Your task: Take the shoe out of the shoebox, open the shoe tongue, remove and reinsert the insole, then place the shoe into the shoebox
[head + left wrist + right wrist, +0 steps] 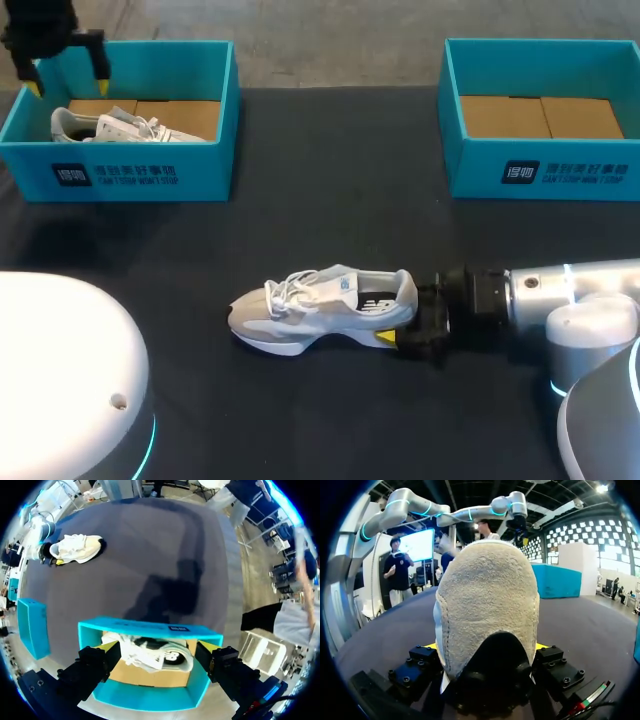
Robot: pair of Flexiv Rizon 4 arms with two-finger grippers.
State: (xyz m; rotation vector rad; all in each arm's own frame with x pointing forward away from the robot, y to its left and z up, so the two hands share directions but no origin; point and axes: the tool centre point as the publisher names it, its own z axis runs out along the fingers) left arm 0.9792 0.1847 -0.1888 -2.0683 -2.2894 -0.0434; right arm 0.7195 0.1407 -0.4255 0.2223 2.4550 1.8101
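Currently, the shoe (325, 308) stands on its sole on the desk (330, 200), near the middle. The right claw (402, 318) is closed on the heel from both sides, probably to steady it for tongue and insole work. The shoe's long axis runs parallel to the front edge, toe toward the left edge. The left claw (70, 78) hangs wide open and empty over the box (120, 175) at the far left corner.
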